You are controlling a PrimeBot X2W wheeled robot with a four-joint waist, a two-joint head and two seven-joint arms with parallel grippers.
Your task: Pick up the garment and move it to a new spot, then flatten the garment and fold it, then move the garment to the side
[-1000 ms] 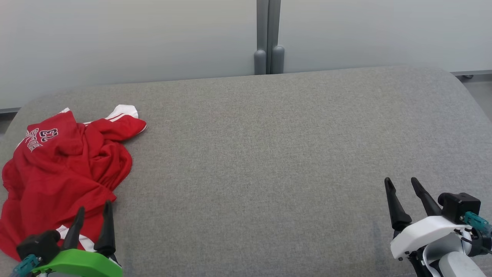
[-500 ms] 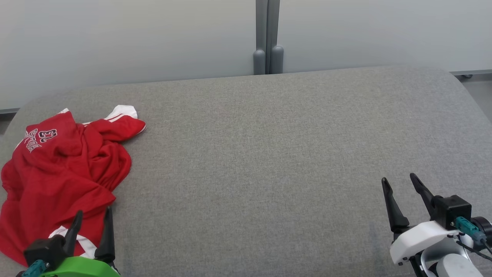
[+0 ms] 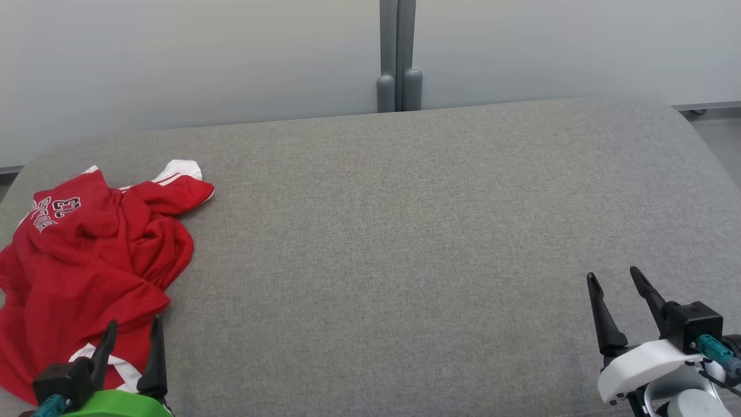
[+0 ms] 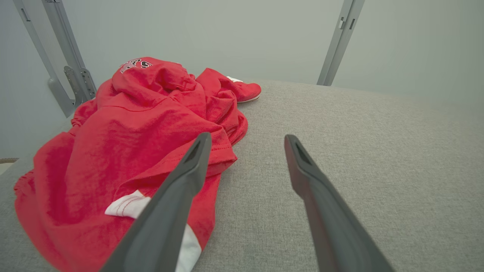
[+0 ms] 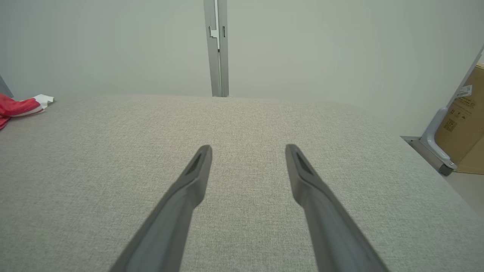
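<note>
A crumpled red garment point(image 3: 87, 260) with white trim and a "23" print lies at the left end of the grey surface point(image 3: 393, 231). In the left wrist view the red garment point(image 4: 124, 132) spreads to the left, its hem just under the left finger. My left gripper point(image 3: 132, 327) hovers open over the garment's near edge, empty; in its own wrist view the left gripper point(image 4: 245, 139) shows its fingers well apart. My right gripper point(image 3: 612, 274) stands open and empty at the lower right, far from the cloth; the right gripper point(image 5: 247, 149) points over bare fabric.
The grey padded surface stretches wide between the two arms. A pale wall with a grey post point(image 3: 396, 58) stands behind it. Beyond the right edge a cardboard box point(image 5: 463, 124) sits on the floor.
The head view has shifted a little, so everything sits slightly left and lower. My left gripper has sunk lower in the picture; the right one has edged right. The garment lies as before.
</note>
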